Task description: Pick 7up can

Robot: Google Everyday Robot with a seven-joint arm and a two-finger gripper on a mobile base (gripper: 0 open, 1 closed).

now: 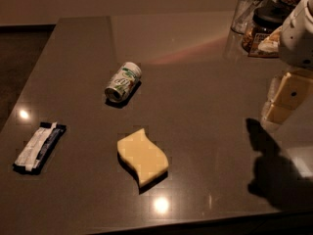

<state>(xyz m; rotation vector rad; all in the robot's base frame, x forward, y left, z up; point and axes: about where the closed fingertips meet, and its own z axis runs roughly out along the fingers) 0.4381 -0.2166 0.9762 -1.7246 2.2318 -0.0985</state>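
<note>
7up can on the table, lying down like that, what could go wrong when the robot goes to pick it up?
1. The 7up can lies on its side on the smooth table, so a nudge could send it rolling.
2. The gripper hangs far to the right, close to the jar and glass; swinging across might clip them.
3. The yellow sponge sits near the can and could be bumped on a low approach.
</note>
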